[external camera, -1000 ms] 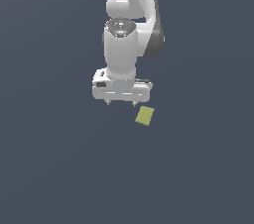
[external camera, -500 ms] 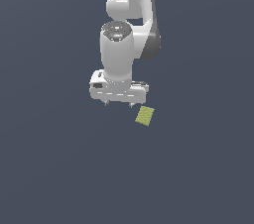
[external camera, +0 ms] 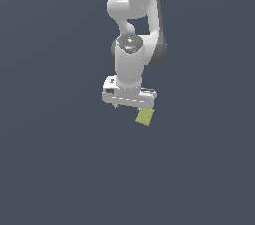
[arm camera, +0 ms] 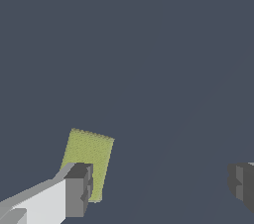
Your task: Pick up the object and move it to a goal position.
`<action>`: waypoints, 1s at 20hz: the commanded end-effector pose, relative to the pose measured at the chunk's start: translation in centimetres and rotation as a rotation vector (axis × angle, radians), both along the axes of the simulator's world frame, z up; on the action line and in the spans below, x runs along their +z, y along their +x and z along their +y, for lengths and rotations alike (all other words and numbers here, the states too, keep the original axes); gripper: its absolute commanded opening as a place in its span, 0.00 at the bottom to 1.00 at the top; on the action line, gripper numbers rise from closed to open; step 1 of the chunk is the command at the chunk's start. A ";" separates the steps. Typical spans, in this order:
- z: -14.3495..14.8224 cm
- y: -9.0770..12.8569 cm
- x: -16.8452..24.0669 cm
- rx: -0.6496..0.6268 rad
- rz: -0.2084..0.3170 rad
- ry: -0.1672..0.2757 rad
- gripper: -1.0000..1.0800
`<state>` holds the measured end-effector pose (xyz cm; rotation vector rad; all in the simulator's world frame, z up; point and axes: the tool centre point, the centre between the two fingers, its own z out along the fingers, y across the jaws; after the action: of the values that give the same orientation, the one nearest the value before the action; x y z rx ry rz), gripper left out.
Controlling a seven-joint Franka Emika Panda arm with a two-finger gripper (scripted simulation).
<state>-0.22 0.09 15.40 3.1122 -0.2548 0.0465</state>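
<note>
The object (external camera: 145,117) is a small flat yellow-green block lying on the dark floor, just below the white gripper's right end in the exterior view. The gripper (external camera: 129,105) hangs above the floor on the white arm, its fingers mostly hidden under the hand. In the wrist view the object (arm camera: 89,158) lies partly behind one finger (arm camera: 79,188), partly in the gap. The other finger (arm camera: 242,183) stands far off, so the gripper (arm camera: 161,186) is open and holds nothing.
The dark grey floor (external camera: 60,169) spreads flat on all sides. The white arm (external camera: 134,15) rises behind the gripper toward the top of the exterior view.
The gripper has shifted toward the exterior view's right and come lower, closer to the object. The arm's wrist has turned a little. The object has not moved.
</note>
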 end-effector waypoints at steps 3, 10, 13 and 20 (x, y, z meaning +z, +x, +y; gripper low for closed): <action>2.7 -0.9 -2.5 -0.052 0.006 0.008 0.96; 6.8 -2.9 -6.6 -0.141 0.017 0.019 0.96; 7.9 -3.6 -7.7 -0.168 0.021 0.021 0.96; 9.4 -4.6 -9.3 -0.205 0.025 0.024 0.96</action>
<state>-4.66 9.33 6.36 3.0902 -0.5632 0.0009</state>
